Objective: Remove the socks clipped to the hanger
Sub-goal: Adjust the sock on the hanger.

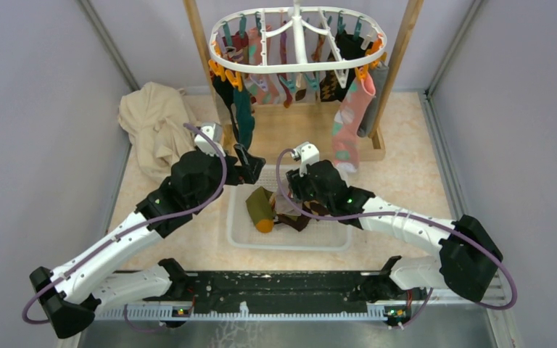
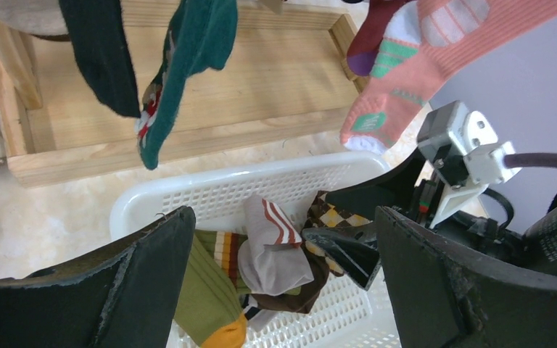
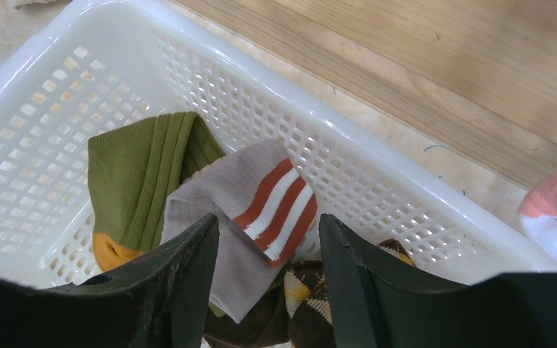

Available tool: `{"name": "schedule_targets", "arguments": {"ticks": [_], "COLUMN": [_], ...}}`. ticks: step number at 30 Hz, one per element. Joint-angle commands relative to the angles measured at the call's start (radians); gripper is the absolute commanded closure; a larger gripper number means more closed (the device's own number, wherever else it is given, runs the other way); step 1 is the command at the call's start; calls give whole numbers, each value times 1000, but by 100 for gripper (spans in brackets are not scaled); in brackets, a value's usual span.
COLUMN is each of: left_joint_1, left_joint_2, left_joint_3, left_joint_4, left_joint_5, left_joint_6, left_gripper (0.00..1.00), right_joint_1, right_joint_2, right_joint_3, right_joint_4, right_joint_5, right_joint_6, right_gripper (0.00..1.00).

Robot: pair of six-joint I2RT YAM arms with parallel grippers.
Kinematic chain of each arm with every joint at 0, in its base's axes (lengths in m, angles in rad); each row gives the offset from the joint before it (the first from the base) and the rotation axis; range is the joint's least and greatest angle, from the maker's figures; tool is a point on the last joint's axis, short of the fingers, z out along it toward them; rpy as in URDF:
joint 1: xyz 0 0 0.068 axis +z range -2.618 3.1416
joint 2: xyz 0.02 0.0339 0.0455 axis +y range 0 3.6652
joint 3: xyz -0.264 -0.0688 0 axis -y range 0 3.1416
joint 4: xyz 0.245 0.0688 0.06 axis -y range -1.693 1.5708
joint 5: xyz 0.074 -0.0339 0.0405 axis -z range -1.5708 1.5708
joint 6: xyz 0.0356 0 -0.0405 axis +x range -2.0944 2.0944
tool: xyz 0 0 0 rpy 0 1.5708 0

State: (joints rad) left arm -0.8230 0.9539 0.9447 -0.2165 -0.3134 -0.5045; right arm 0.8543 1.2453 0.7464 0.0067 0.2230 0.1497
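Top external view showed the left gripper (image 1: 249,162) spread wide just below the dark green sock (image 1: 243,116) hanging vertically from the hanger (image 1: 297,67), upper centre; the right gripper (image 3: 268,221), half-spread and seemingly empty, sat over the basket (image 1: 290,245).

White mesh basket (image 1: 323,238) rests on the table (image 1: 413,181), just before the wooden frame (image 1: 283,134). Beige cloth (image 1: 152,123) lies left of the frame.

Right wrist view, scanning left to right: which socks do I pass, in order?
Olive green sock, lying in the basket → grey sock with red and white stripes, also in the basket → pink sock at the right edge, outside the basket.
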Motion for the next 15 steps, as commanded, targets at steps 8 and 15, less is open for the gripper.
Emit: {"name": "schedule_targets", "arguments": {"ticks": [8,15], "left_joint_1": [1,-1], "left_joint_2": [-111,-184], "left_joint_3": [-139,-209], "left_joint_4": [-52,-114], "left_joint_5": [-80,-106], "left_joint_6": [-30,-65], "left_gripper": [1,1], "right_joint_1": [-4,-4], "right_joint_2": [95,218], "right_joint_3": [180,356], "right_joint_4": [76,108], "right_joint_5": [3,20], "right_joint_6": [-45,-70], "right_gripper": [46,45]}}
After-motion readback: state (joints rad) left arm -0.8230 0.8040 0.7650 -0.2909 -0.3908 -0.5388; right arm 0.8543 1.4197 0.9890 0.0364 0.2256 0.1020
